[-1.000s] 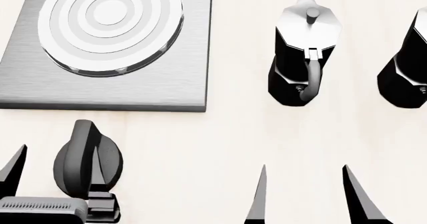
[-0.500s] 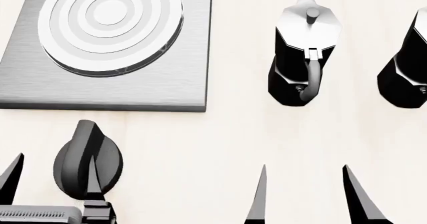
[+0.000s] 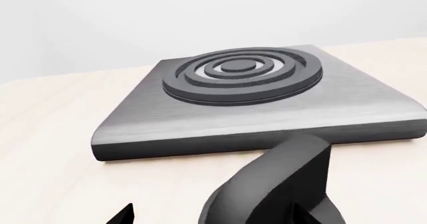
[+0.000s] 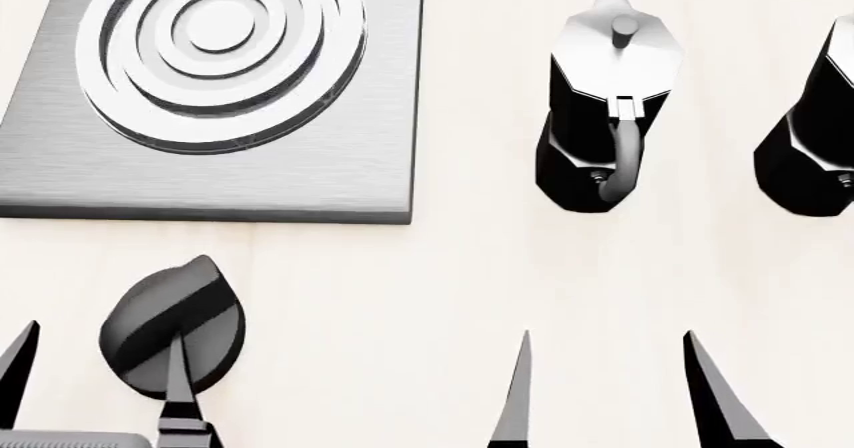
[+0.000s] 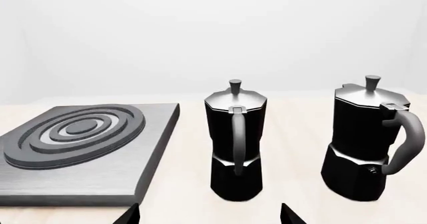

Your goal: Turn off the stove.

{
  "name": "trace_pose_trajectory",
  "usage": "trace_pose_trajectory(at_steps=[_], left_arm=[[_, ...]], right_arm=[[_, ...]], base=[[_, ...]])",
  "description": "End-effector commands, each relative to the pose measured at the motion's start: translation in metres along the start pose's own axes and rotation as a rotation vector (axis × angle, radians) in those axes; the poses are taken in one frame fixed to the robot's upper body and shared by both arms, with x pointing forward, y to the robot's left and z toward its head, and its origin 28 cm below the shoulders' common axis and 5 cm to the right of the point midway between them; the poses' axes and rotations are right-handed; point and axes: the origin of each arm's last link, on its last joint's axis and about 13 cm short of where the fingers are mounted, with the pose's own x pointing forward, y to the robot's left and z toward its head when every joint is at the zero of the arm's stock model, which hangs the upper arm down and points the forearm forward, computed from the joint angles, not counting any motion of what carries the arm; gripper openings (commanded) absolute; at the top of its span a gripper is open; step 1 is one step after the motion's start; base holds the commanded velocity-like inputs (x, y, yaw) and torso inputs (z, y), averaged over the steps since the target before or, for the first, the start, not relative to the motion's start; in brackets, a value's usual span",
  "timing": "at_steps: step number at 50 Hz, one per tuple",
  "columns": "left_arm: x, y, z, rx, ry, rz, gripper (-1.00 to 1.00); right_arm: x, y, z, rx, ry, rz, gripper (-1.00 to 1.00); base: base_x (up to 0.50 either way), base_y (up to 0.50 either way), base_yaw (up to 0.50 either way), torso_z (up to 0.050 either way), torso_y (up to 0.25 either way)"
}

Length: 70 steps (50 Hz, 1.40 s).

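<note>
The stove (image 4: 80, 168) is a brushed-grey slab at the far left, and its burner (image 4: 220, 53) shows grey rings with dark grooves. The stove also shows in the left wrist view (image 3: 233, 114) and the right wrist view (image 5: 73, 174). The black ridged knob (image 4: 174, 338) lies in front of it, with its ridge slanting diagonally. My left gripper (image 4: 96, 393) is open. One of its fingers (image 4: 178, 388) lies over the knob's near side and the other (image 4: 16, 368) is well to the left. In the left wrist view the knob (image 3: 273, 189) is close up. My right gripper (image 4: 614, 398) is open and empty.
Two black-and-silver moka pots stand right of the stove, one in the middle (image 4: 607, 98) and one at the right edge (image 4: 814, 128). In the right wrist view both the nearer pot (image 5: 235, 144) and the further pot (image 5: 367, 139) stand ahead of the right gripper (image 5: 210, 216).
The knob's ridge has turned clockwise from near upright to a diagonal. The burner rings went from bright white to grey with dark grooves. My left gripper slid back toward the near edge.
</note>
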Motion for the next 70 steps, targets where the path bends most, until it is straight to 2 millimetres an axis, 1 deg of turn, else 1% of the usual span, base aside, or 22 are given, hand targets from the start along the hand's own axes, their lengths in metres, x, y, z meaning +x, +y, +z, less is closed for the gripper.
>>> trace_pose_trajectory(at_steps=[1,35,52,61,70], left_arm=[[-0.003,0.01,-0.005,0.015,0.025,0.053,1.0],[-0.007,0.015,-0.005,0.005,0.044,0.074,1.0],[-0.002,0.017,-0.006,0.001,0.052,0.093,1.0],[0.003,0.019,-0.009,0.0,0.063,0.103,1.0],[0.008,0.021,-0.007,-0.005,0.065,0.118,1.0]], right_arm=[[0.0,0.0,0.0,0.0,0.0,0.002,1.0],[0.0,0.0,-0.001,0.002,0.004,0.004,1.0],[0.0,0.0,-0.001,0.002,0.003,0.004,1.0],[0.0,0.0,-0.001,0.002,0.002,0.003,1.0],[0.0,0.001,-0.001,0.001,0.003,0.004,1.0]], base=[[0.0,0.0,0.0,0.0,0.0],[0.0,0.0,0.0,0.0,0.0],[0.0,0.0,0.0,0.0,-0.001],[0.0,0.0,0.0,-0.002,-0.002],[0.0,0.0,0.0,0.0,-0.001]])
